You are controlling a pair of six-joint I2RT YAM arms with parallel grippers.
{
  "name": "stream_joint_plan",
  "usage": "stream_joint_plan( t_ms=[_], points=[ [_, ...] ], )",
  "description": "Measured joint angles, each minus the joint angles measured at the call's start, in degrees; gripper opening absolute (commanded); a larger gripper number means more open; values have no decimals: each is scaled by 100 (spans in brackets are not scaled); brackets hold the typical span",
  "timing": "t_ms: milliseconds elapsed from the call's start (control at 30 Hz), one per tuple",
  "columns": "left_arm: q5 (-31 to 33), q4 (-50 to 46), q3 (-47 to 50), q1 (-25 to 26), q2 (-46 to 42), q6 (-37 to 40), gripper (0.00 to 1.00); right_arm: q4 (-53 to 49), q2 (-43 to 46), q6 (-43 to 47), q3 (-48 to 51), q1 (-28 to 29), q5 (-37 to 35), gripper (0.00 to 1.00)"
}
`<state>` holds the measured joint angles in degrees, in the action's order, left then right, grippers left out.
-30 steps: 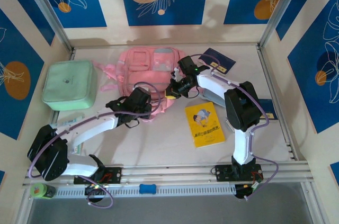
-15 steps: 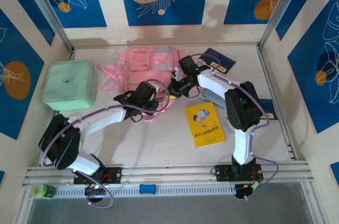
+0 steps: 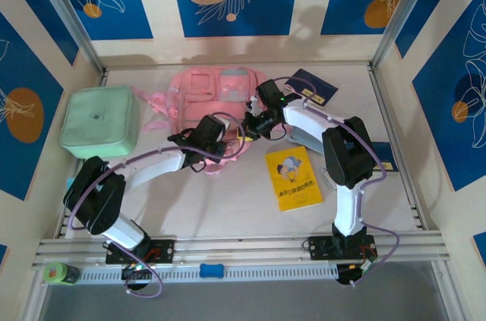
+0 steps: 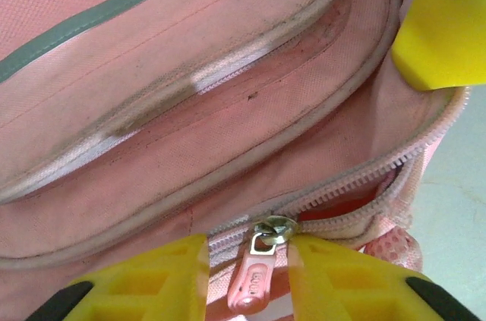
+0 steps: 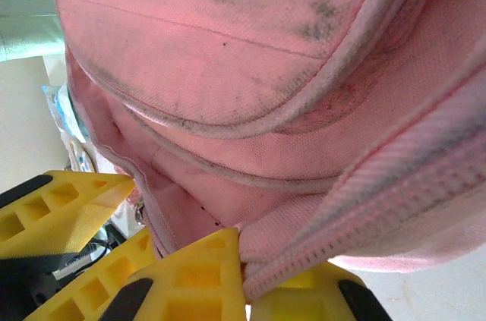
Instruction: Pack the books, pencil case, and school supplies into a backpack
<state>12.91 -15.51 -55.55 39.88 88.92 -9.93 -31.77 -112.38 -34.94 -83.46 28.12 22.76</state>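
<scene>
Left hand (image 4: 247, 275) moved in, straddles backpack (image 4: 190, 124) zipper pull (image 4: 262, 260).

From overhead you have bright, even, diffuse light; the table (image 3: 228, 207) reads pale with no glare. Shadows are soft and short: a faint one lies under the left arm just below the backpack (image 3: 216, 93), and a broader grey band runs along the back wall above it. Verticals lean outward toward the corners, so expect wide-angle distortion away from the backpack.

In the left wrist view the backpack fabric is sharp at centre, with a small bright highlight on its zip pull (image 4: 262, 249); the yellow fingers (image 4: 152, 283) at the bottom edge are soft.

In the right wrist view the backpack is well lit but slightly soft, and the background left of it is blurred.
</scene>
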Motion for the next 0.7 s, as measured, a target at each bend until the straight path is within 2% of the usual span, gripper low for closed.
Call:
stream_joint_plan(
  t_ms=[267,500,700],
  points=[
    [-20,103,-9,-2,20,55,14,2,0,2,0,0,0,0],
    [260,-20,-50,-2,9,-90,2,31,0,4,0,-39,28,0],
    [424,-317,-52,-70,-247,-278,0,-20,0,2,-72,-186,127,0]
  ],
)
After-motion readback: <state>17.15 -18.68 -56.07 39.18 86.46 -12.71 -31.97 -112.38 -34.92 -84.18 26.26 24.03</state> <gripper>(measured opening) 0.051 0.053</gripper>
